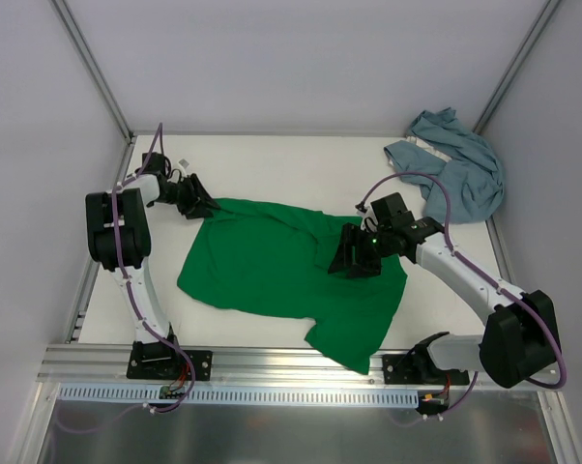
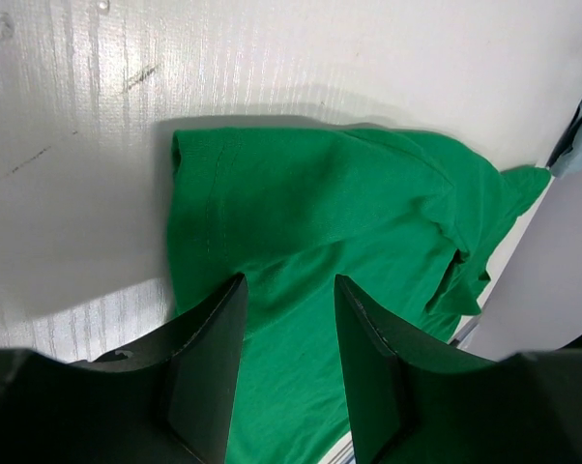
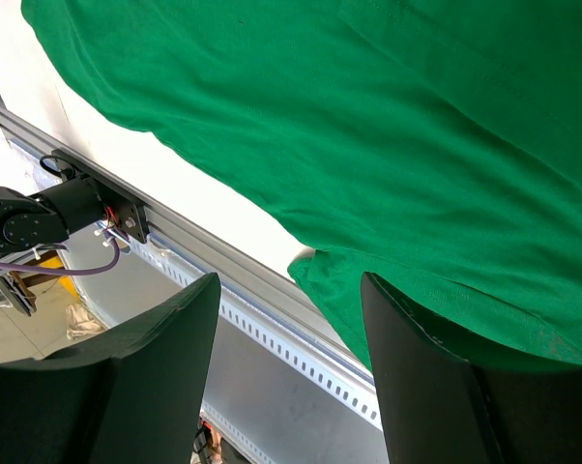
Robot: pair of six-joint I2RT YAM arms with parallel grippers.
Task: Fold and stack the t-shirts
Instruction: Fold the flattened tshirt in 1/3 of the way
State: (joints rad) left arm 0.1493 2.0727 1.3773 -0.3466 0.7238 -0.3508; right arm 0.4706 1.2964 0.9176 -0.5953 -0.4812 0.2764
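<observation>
The bright green t-shirt (image 1: 272, 266) lies spread and rumpled across the middle of the white table, one sleeve hanging toward the front edge. My left gripper (image 1: 202, 206) hovers at the shirt's far left corner; in the left wrist view the left gripper (image 2: 289, 285) is open, with the green t-shirt (image 2: 320, 203) lying flat below the gap. Above the shirt's right part, my right gripper (image 1: 352, 263) is open. In the right wrist view the right gripper (image 3: 291, 285) holds nothing, and the green t-shirt (image 3: 368, 116) shows its sleeve hem. The blue-grey t-shirt (image 1: 460, 174) sits crumpled at the back right.
An aluminium rail (image 1: 272, 362) runs along the table's front edge and appears as the slotted rail (image 3: 272, 309) under the right gripper. White walls and slanted frame posts (image 1: 98, 72) close in the back and sides. Bare table (image 1: 272, 164) lies behind the green shirt.
</observation>
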